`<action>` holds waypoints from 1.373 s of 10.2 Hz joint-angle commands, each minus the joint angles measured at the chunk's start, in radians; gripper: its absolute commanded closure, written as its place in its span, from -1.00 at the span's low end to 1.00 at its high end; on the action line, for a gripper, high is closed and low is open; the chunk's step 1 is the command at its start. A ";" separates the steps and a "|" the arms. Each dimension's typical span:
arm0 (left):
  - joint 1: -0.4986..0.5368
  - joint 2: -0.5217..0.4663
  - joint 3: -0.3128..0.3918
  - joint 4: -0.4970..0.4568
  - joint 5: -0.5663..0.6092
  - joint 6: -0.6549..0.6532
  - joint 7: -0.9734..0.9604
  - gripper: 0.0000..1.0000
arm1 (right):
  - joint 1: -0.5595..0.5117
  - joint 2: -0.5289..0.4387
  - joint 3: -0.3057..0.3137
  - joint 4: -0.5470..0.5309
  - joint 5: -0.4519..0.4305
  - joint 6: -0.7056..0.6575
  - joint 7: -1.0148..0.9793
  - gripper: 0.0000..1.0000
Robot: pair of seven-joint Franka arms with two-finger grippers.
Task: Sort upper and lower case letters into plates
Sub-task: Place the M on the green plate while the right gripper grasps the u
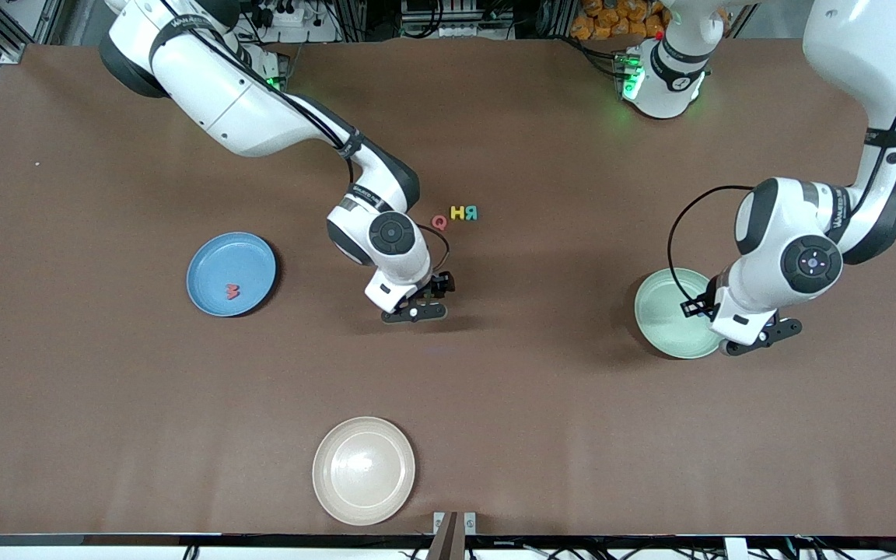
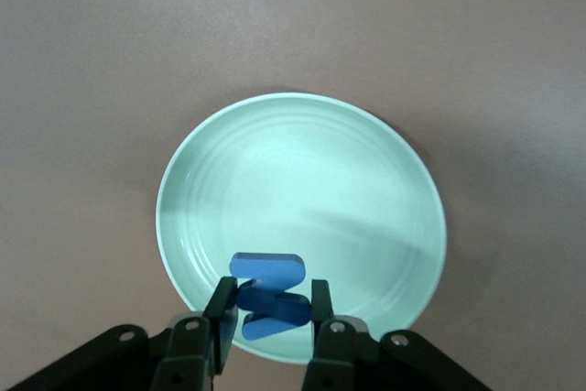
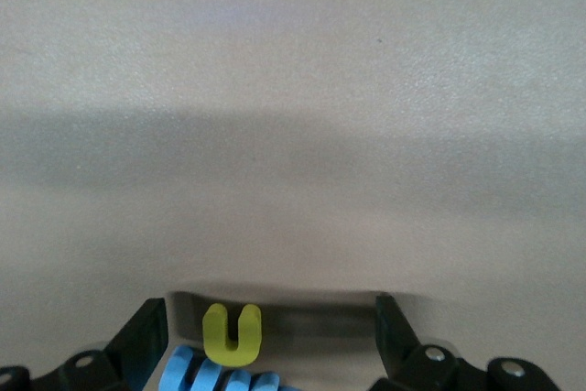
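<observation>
My left gripper [image 2: 268,295] is letting go of a dark blue letter [image 2: 267,270] and hangs over the pale mint green plate [image 2: 302,171], which lies toward the left arm's end of the table [image 1: 662,311]. My right gripper [image 3: 270,313] is low over the middle of the table [image 1: 414,313], open, with a yellow-green letter u [image 3: 232,331] and a light blue letter [image 3: 215,377] lying between its fingers. The blue plate [image 1: 222,260] holds one red letter [image 1: 232,292]. A red Q [image 1: 439,222], a yellow H [image 1: 457,212] and a teal letter [image 1: 471,212] lie together beside the right wrist.
A cream-white round plate [image 1: 364,470] sits near the table edge closest to the front camera. The brown table [image 1: 572,435] stretches between the three plates.
</observation>
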 commanded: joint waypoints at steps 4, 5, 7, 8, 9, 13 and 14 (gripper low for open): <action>-0.013 -0.067 -0.004 0.015 -0.007 -0.015 0.010 -1.00 | 0.000 0.018 0.009 0.023 -0.020 -0.006 0.023 -0.72; -0.018 -0.102 -0.008 0.015 -0.013 -0.019 0.010 -1.00 | 0.001 0.018 0.008 0.023 -0.020 -0.006 0.023 -0.71; -0.022 -0.161 -0.031 0.050 -0.017 -0.067 0.016 -1.00 | -0.002 0.018 0.009 0.023 -0.021 -0.006 0.021 -0.30; -0.022 -0.191 -0.045 0.081 -0.017 -0.120 0.017 -1.00 | -0.003 0.018 0.009 0.023 -0.020 -0.006 0.021 -0.07; -0.022 -0.236 -0.057 0.110 -0.016 -0.172 0.037 -1.00 | -0.003 0.018 0.009 0.023 -0.020 -0.006 0.021 0.13; -0.022 -0.302 -0.059 0.227 -0.051 -0.280 0.266 -1.00 | -0.008 0.018 0.009 0.023 -0.018 -0.004 0.023 0.71; -0.022 -0.316 -0.059 0.232 -0.069 -0.301 0.269 -1.00 | -0.008 0.018 0.009 0.023 -0.018 -0.004 0.023 0.83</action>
